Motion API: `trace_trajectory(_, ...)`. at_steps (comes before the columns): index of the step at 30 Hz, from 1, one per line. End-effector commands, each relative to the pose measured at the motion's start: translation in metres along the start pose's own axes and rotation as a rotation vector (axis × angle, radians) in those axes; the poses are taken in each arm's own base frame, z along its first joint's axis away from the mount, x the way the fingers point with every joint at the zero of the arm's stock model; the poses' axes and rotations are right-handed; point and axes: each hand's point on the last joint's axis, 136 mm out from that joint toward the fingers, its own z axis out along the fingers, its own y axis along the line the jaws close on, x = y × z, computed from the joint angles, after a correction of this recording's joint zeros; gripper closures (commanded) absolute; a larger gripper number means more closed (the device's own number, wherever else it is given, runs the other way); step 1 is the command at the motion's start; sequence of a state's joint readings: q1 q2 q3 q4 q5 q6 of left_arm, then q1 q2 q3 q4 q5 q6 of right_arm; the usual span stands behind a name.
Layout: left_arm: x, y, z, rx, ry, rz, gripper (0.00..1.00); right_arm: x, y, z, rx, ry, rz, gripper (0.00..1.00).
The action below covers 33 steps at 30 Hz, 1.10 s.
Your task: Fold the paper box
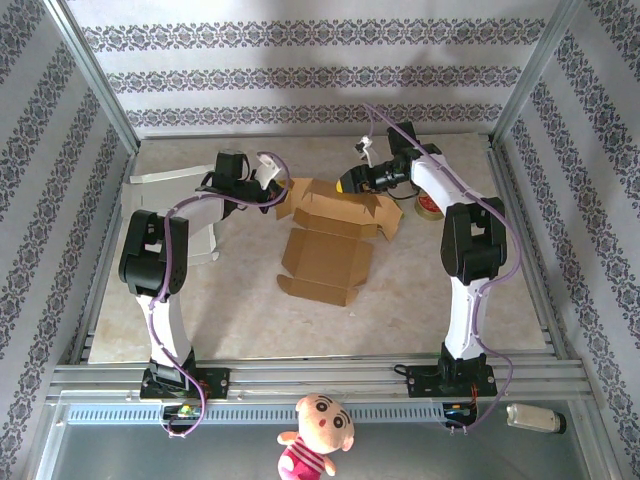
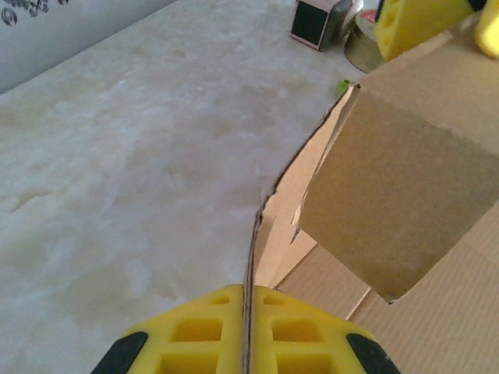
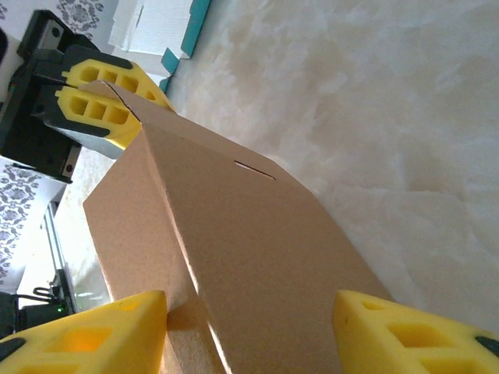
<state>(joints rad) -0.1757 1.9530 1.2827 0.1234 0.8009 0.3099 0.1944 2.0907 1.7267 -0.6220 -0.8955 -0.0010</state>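
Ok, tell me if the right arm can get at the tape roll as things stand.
Probably yes for reach: the tape roll lies on the table right beside that arm. But the right gripper straddles the box, so it must leave that first.

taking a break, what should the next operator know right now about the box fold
left hand: shut on a flap edge of the paper box.
right hand: open, fingers either side of a raised panel; contact unclear.
box sits mid-table, far walls partly raised, near lid lying flat.
left to do: stand the walls up, tuck flaps, close lid.
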Motion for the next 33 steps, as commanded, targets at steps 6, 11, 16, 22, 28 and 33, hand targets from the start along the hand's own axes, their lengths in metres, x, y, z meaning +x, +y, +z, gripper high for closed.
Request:
trace_trajectory(6, -0.069, -0.029, -0.009, -0.041, -0.151, -0.113, 0.99, 0.012, 0.001, 0.017, 0.010, -0.002, 0.017, 0.47)
trace_trajectory(11, -0.078, -0.030, -0.005, -0.092, -0.151, -0.210, 0.99, 0.014, 0.004, 0.018, 0.031, -0.033, -0.018, 0.51)
trace_trajectory(16, -0.084, -0.032, -0.003, -0.094, -0.158, -0.302, 0.99, 0.012, 0.007, 0.011, 0.053, -0.052, -0.030, 0.52)
trace_trajectory(22, -0.088, -0.044, -0.005, -0.084, -0.142, -0.415, 0.96, 0.010, 0.012, 0.003, 0.071, -0.072, -0.045, 0.51)
trace_trajectory(28, -0.091, -0.047, -0.010, -0.090, -0.117, -0.482, 0.95, 0.009, 0.014, 0.000, 0.078, -0.078, -0.049, 0.51)
trace_trajectory(33, -0.083, -0.047, -0.013, -0.116, -0.085, -0.452, 0.95, 0.012, 0.014, -0.002, 0.085, -0.076, -0.053, 0.51)
